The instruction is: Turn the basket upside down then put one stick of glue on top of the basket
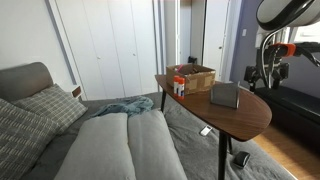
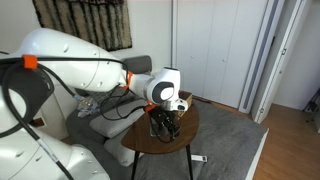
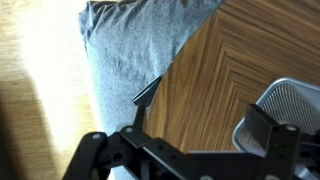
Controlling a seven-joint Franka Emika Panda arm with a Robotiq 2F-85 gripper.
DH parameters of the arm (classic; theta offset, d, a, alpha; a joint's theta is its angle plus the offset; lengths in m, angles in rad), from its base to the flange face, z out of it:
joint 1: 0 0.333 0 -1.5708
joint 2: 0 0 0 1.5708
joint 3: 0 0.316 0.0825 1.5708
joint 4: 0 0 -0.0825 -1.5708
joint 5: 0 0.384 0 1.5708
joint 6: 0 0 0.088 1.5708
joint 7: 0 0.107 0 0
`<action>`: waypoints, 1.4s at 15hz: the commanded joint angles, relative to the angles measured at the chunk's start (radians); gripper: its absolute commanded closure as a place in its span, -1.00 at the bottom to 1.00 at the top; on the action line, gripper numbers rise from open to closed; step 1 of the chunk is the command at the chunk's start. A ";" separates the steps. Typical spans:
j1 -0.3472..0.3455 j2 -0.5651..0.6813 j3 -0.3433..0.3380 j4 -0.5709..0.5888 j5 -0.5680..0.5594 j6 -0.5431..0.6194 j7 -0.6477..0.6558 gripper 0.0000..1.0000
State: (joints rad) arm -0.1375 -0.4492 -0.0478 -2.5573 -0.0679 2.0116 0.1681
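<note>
Wrist view, nearest first: gripper (image 3: 185,150) fingers spread wide, with bare table (image 3: 210,80) wood and a corner of the basket between them. Tool apart and empty. Mesh wall of the basket (image 3: 292,100) lies just beside the finger at the frame's right, inside the gap. Touching or barely clear, cannot tell. Judgement: the tool hangs low and open at the basket's flank to line up a grip on a wall or rim for the flip, and it is not yet centred on it. The frame edge cuts the basket off, so mouth up or mouth down is not readable here. Past the table edge, grey rug (image 3: 120,50).

Mid-distance, in an exterior view: the basket (image 1: 225,95) sits on the table toward its nearer end. It is well apart from the sticks of glue (image 1: 179,87), which stand upright in a small cluster just beside the brown box (image 1: 193,76) at the far end. Glue count is two. The basket reads as a grey block, upright or inverted unclear. Judgement: flip not confirmed, glue untouched.

From behind the arm (image 2: 90,65), in an exterior view: white bulk fills the left, and the wrist covers the tabletop, hiding basket and glue. The gripper is a dark mass there, finger spacing unreadable.

Far: white closet doors (image 1: 110,40).
</note>
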 commanded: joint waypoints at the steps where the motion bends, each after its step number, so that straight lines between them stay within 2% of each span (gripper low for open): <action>1: 0.035 -0.097 0.034 0.032 -0.068 -0.127 -0.088 -1.00; 5: 0.126 -0.086 0.083 0.115 -0.055 -0.237 -0.183 -1.00; 8: 0.201 -0.016 0.116 0.181 -0.048 -0.235 -0.246 -1.00; 10: 0.233 0.024 0.139 0.206 -0.082 -0.187 -0.284 -1.00; 11: 0.219 -0.040 0.120 0.155 -0.048 -0.204 -0.238 -1.00; 17: 0.237 0.019 0.137 0.193 -0.062 -0.189 -0.266 -1.00; 21: 0.248 0.094 0.124 0.231 -0.100 -0.124 -0.412 -1.00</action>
State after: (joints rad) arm 0.0957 -0.4179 0.0911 -2.3659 -0.1303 1.8520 -0.1580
